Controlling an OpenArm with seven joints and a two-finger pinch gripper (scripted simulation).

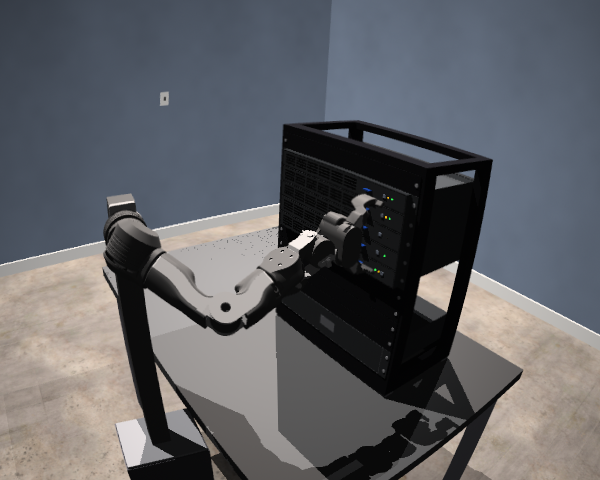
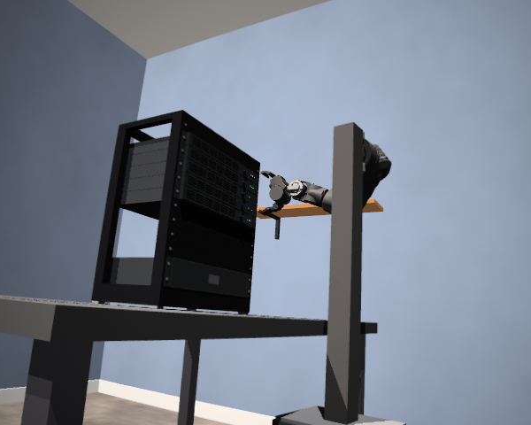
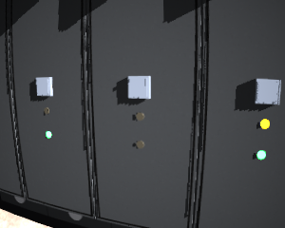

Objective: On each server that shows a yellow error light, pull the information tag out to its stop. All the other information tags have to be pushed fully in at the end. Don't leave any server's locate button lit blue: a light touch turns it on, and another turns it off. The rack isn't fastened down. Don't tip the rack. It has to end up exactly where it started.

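The black rack [image 1: 383, 248] stands on the dark table and holds several stacked servers with small lights at their right ends. In the wrist view the servers run as upright columns. The right one shows a yellow light [image 3: 264, 124] above a green light [image 3: 260, 155]. The middle one has two unlit dots [image 3: 139, 129]. The left one has one green light [image 3: 49, 133]. Each has a grey, unlit locate button [image 3: 141, 86]. My gripper [image 1: 366, 232] is open and empty, close in front of the light panels; it also shows in the exterior view [image 2: 268, 192].
The arm's post [image 1: 135, 320] stands at the table's left edge. Blank black panels [image 1: 336, 325] fill the rack below the servers. An orange shelf [image 2: 320, 208] sits behind the arm. The table's front edge [image 1: 445, 413] lies near the rack's right foot.
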